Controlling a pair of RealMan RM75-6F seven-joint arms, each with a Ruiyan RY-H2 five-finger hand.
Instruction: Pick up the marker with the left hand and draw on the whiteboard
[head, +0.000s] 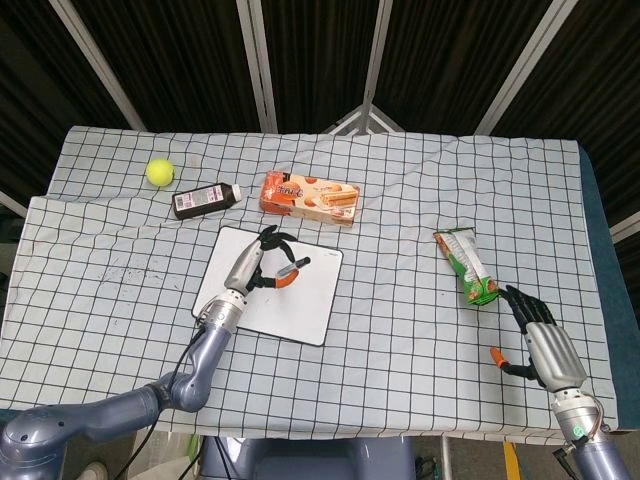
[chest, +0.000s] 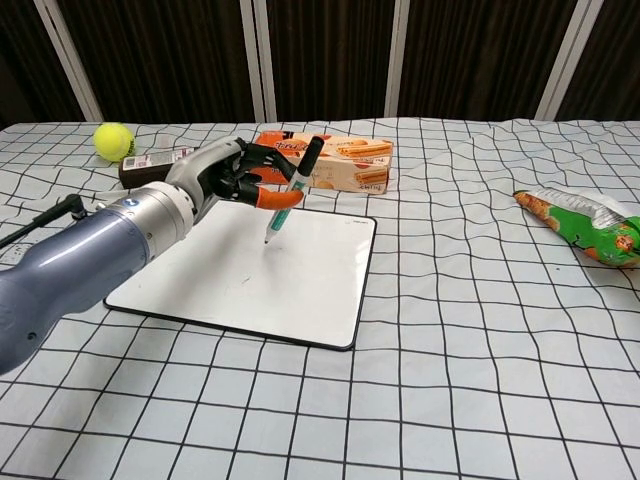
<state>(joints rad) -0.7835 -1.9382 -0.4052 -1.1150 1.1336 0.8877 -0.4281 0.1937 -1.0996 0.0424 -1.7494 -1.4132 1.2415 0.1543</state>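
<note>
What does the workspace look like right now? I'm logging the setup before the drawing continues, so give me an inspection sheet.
Surface: table under checked cloth, wrinkled.
Job's things: whiteboard flat; marker tilted, tip down over the board; contact cannot be told.
Clutter: tennis ball, dark bottle, biscuit box, snack packet.
Hands: left hand holds the marker; right hand holds nothing, at the table's edge.
Cables: thin black cable along the left arm.
Surroundings: dark curtain behind pale frame bars.
</note>
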